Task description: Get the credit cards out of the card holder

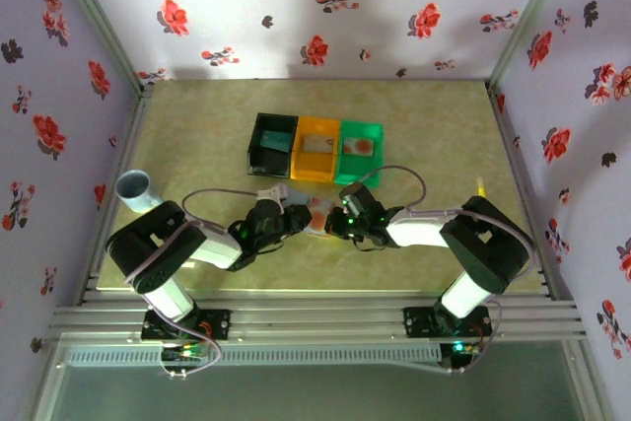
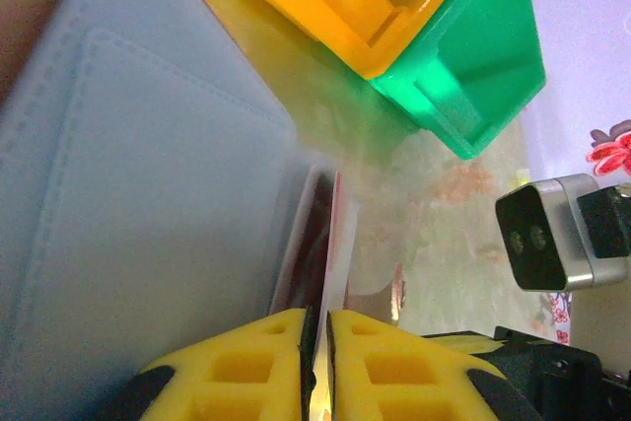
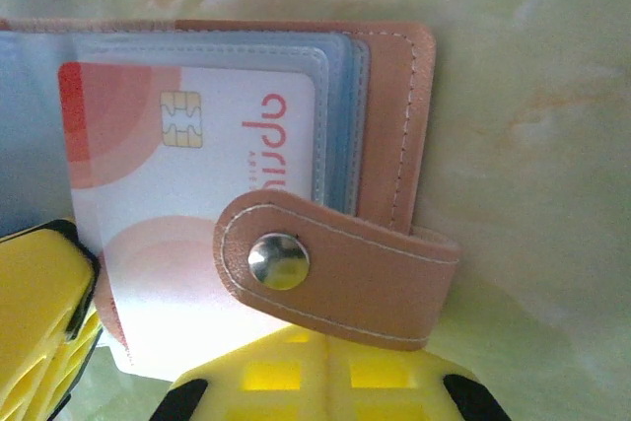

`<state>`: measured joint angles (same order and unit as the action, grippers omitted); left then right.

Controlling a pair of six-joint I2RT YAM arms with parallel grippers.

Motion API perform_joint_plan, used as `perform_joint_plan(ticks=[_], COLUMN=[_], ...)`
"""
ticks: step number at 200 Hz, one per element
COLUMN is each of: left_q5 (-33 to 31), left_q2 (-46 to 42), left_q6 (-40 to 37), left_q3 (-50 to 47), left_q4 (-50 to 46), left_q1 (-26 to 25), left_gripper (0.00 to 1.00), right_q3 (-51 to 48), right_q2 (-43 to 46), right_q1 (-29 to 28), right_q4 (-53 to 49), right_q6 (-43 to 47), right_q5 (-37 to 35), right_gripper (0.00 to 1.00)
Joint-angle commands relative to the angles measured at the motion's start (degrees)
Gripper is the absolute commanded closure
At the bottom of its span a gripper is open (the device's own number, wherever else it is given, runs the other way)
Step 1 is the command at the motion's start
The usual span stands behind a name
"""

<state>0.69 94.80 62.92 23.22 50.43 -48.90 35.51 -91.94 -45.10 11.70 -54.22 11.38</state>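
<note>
The card holder (image 3: pixel 394 125) lies open on the table, brownish-pink outside, with its blue-grey inside (image 2: pixel 148 194) facing up. A pale credit card (image 3: pixel 197 145) with orange-red spots and a chip sticks partly out of a clear sleeve. My left gripper (image 2: pixel 317 315) is shut on that card's thin edge (image 2: pixel 340 234); one of its yellow fingers (image 3: pixel 35 313) shows at the card's corner. My right gripper (image 3: pixel 328 337) is shut, its tips tucked under the clasp tab (image 3: pixel 365 273) at the holder's edge. From above, both grippers (image 1: pixel 296 219) (image 1: pixel 330 224) meet over the holder (image 1: pixel 315 212).
Three bins stand in a row just behind the holder: black (image 1: pixel 271 145), orange (image 1: pixel 315 150) and green (image 1: pixel 357 153); the orange and green ones are close ahead of my left gripper. A pale blue cup (image 1: pixel 136 189) stands at the table's left edge.
</note>
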Motion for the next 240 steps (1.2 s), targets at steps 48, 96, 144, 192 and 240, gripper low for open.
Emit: perform_joint_plan(ticks=[48,96,144,192,240], left_q5=[7.61,7.57,6.61,5.81,5.47], left_q2=[0.04,-1.14,-3.76,-6.07,-8.42], left_q6=[-3.19,-3.79,-3.98,-4.35,-4.99], left_q3=[1.58,1.30,0.18,-0.54,-1.00], left_q4=[-5.64,-6.33,-7.31,-9.28,-11.86], left_q1=[-1.20,-1.06,-0.59,0.19,1.33], left_gripper=[0.92,1.00,1.00,1.00,1.00], right_q3=[-0.34,-0.61,-0.96,-1.23,-1.58], right_q2=[-0.81,-0.61,-0.08,0.27,0.43], right_q1=[0.01,-0.01,-0.03,0.05,0.05], right_q4=[-0.89,-0.90,-0.96,-1.07,-0.94], right_q6=[0.08,0.16,0.16,0.16,0.16], right_q5=[0.75,0.69,0.40,0.24,0.16], right_gripper=[1.00,1.00,1.00,1.00,1.00])
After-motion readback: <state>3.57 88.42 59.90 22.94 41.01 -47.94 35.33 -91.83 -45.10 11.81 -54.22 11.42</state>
